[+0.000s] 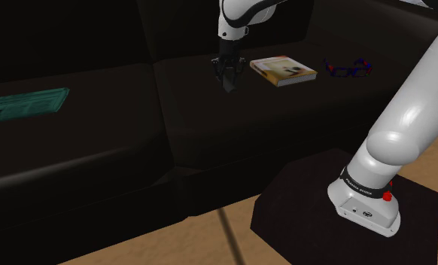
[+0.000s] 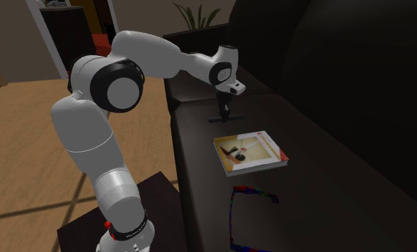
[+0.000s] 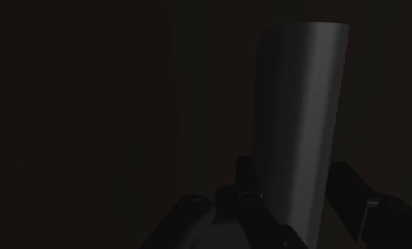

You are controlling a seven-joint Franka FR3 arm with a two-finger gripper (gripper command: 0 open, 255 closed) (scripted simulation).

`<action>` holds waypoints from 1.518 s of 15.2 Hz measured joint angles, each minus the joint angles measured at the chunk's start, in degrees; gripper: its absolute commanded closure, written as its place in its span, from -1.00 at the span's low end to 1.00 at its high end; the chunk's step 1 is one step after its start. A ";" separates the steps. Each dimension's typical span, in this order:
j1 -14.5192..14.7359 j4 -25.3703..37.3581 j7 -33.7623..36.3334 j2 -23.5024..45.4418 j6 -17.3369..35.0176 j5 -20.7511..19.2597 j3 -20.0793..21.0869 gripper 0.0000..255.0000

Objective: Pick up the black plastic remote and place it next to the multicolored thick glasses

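Your gripper point(image 1: 229, 79) holds the dark remote point(image 3: 296, 106) over the sofa point(image 1: 210, 135), so the picking seems done; you must yet bring it beside the glasses point(image 1: 348, 70).

A dark sofa point(image 1: 210, 128) crosses the shoulder view. A book point(image 1: 283, 71) with a pale yellow cover lies flat on its seat at one o'clock; a flat teal item point(image 1: 25, 103) rests at nine o'clock. Wooden floor point(image 1: 172, 245) shows at six o'clock.
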 measured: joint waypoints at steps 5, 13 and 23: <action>-0.02 2.28 0.08 -0.56 -2.98 0.06 -0.03 1.00; -0.06 7.76 0.41 -1.07 -8.97 0.00 -0.09 1.00; -0.12 15.73 0.88 -0.53 -16.39 -0.20 -0.15 1.00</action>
